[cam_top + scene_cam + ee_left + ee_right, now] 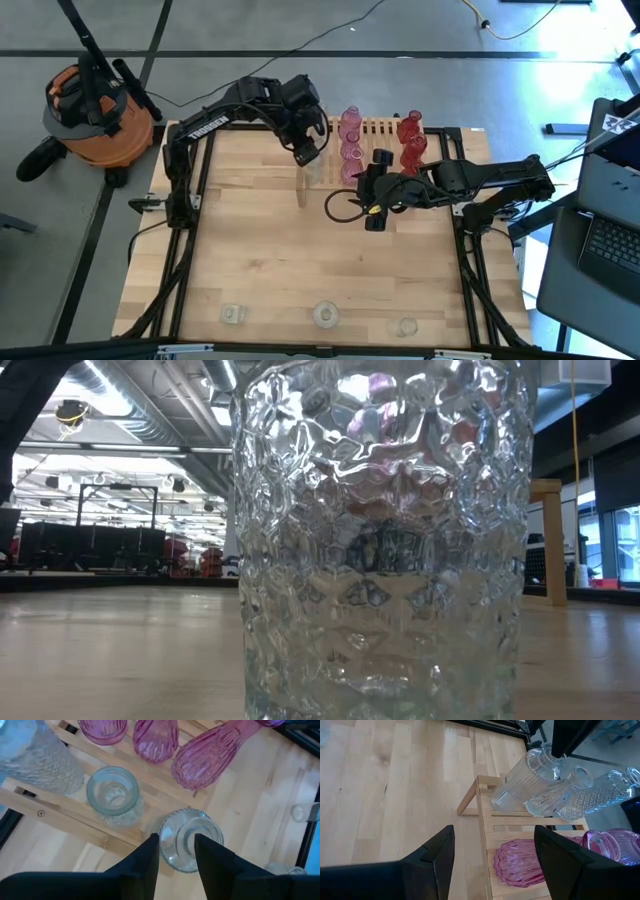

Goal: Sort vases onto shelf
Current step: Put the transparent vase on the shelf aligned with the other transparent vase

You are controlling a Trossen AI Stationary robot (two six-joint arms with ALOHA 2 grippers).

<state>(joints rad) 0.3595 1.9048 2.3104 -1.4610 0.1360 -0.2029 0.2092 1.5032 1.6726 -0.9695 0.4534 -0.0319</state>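
Observation:
The wooden shelf [385,128] stands at the table's far middle, with pink vases [350,135] and red vases [410,142] on its slats. My left gripper [308,152] hangs over the shelf's left end, pointing steeply down. It is open, with its fingers on either side of a clear vase [185,840]. That vase stands on the slats next to two other clear vases [112,790]. My right gripper [372,205] waits open and empty in front of the shelf. Below it, in the right wrist view, is a pink vase [520,862]. My left gripper [176,855] comes from above, slanting down, with one finger [150,860] on each side of the clear vase's neck [192,832]. Whether the fingers touch the glass I cannot tell. The vase stands upright on the shelf's slats [60,810].
Three clear vases stand along the table's near edge [232,313] [325,315] [405,325]. The middle one fills the low view [380,540]. A black cable loop [340,205] lies beside my right gripper. Bare planks stretch between the shelf and the near row.

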